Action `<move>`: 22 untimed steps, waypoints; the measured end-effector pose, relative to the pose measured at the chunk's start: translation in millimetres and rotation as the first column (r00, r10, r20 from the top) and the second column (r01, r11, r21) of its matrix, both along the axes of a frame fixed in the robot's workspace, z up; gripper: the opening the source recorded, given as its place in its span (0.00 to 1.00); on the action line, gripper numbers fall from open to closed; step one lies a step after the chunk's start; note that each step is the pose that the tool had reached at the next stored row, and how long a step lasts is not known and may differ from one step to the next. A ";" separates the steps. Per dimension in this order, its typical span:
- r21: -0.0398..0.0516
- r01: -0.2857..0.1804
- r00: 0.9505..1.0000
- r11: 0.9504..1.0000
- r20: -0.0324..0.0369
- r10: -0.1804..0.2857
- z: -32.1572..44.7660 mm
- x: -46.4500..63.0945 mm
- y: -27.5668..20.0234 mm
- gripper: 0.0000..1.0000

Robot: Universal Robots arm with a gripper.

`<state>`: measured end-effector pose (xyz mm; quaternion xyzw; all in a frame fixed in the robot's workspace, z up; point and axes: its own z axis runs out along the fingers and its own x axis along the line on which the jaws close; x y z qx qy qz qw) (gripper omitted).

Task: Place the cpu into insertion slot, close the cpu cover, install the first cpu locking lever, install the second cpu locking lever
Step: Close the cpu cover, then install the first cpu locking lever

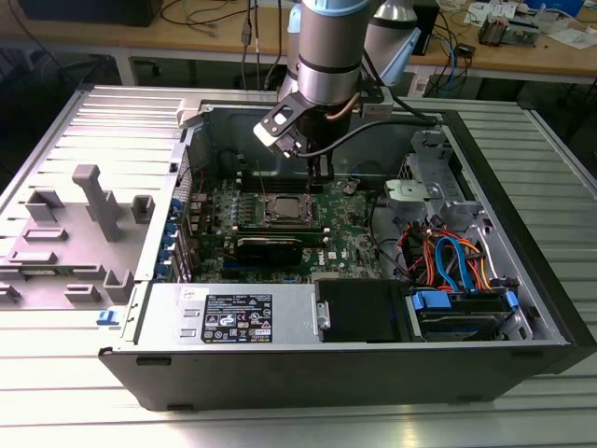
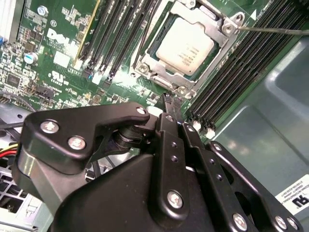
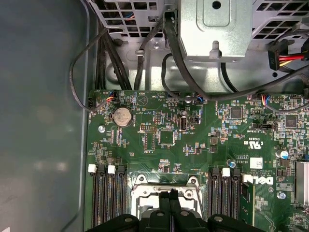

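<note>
Gripper (image 2: 171,102) is clenched, fingertips pressed together w/ nothing visible between them, poised just beside the near edge of the insertion slot (image 2: 145,67) in both wrist views. The cpu (image 2: 186,46) sits flat in the slot, and the cpu cover (image 2: 218,52) looks to be down around it, w/ the metal top showing through its window. A thin locking lever (image 2: 270,30) runs out from one corner of the socket; can't tell if it's latched. Risks, IMO: the lever is thin and springy, so closed tips pushing off-centre could slip off and hit the green board (image 3: 159,121) or the memory slots (image 2: 241,72) nearby. If a lever snaps back, the cover may lift and shift the cpu.
</note>
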<state>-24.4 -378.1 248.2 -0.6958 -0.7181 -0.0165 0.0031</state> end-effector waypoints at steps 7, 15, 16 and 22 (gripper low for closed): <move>0.000 0.000 1.000 1.000 0.000 0.000 -0.3 -29.1 0.0 0.11; 0.000 0.000 1.000 1.000 0.000 0.000 -0.3 -32.7 0.0 0.11; 0.000 0.000 1.000 1.000 0.000 0.000 -0.3 -32.7 0.0 0.11; 0.000 0.000 1.000 1.000 0.000 0.000 -0.3 -33.1 0.0 0.11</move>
